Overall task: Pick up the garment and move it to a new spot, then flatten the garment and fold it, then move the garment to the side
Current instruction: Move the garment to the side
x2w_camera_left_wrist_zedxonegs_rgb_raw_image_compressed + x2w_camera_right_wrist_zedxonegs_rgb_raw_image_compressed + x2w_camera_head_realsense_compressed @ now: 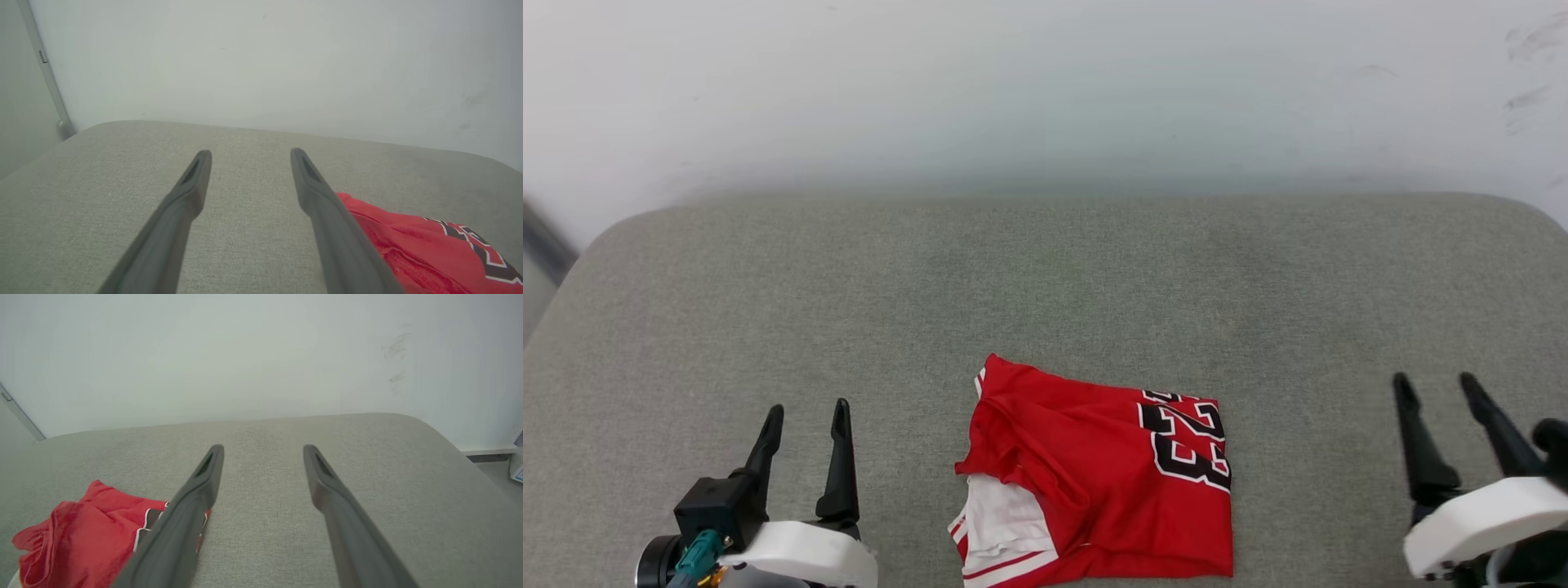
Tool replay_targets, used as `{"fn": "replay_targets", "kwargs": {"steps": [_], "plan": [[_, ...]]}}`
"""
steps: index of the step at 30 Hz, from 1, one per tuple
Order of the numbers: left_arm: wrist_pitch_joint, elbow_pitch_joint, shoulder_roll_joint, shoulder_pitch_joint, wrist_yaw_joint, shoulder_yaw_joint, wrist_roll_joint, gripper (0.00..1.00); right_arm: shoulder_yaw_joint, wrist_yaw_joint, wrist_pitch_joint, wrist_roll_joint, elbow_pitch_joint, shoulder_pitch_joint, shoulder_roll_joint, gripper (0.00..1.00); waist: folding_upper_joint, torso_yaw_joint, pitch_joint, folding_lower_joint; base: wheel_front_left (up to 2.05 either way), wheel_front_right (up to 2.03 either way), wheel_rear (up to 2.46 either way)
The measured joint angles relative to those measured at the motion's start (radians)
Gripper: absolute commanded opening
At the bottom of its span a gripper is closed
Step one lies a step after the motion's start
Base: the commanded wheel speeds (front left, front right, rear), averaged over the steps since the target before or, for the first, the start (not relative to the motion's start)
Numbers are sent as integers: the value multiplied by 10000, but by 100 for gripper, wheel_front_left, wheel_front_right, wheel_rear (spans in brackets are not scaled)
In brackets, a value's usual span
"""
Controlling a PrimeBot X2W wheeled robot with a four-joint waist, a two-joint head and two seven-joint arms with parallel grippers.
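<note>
**Red garment (1086, 482) in a loose fold on the grey cushion (1045, 278), both pincers empty.**
We found the left pincer (809, 406) and the right pincer (1435, 378) with fingers spread apart, holding nothing, one on each side of the garment and clear of it. The garment lay at the cushion's near edge, with a white sleeve at its near left. We judged it light, limp and apt to sag, so we would pinch its two far corners through all layers.

Bare grey cushion (1045, 278) lies open all around the folded garment (1094, 474), the white wall (1045, 82) behind.
</note>
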Motion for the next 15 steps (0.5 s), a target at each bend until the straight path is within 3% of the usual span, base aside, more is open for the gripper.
{"fn": "replay_targets", "kwargs": {"steps": [7,11,15], "plan": [[0,-148,-447,-64,-184,389,318,100,-1206,0,1388,1783,828,-307,-430,100,0,223,334,0,0,0,0],[0,-171,-723,-260,-399,577,529,100,-1419,0,3149,3135,1833,-449,-965,100,0,464,593,0,0,0,0],[-13,-186,-1009,-454,-617,709,767,100,-1455,-2,4800,4468,2642,-651,-955,100,0,750,870,0,0,0,0]]}}
